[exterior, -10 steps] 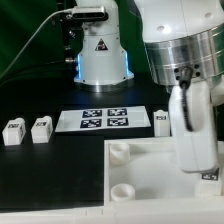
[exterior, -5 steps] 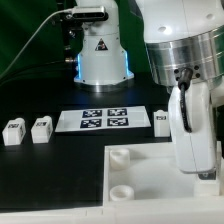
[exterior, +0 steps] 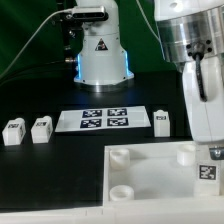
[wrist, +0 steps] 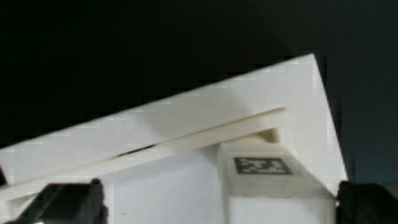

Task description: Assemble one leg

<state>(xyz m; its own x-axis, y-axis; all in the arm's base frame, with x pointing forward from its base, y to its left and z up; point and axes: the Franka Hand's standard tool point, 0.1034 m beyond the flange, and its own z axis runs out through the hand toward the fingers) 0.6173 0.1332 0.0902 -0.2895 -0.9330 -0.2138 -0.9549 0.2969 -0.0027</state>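
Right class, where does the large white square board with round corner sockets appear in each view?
Exterior view: the large white square board with round corner sockets lies in the foreground, towards the exterior view's right.
Wrist view: the board is seen close up, with one corner jutting against the black table.
Shared landmark: the black-and-white square tag on the leg standing in the board's corner.

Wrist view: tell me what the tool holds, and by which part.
Nothing, it seems: the tool is wide open, its fingertips far apart and gripping nothing. One leg stands free in the board's corner.
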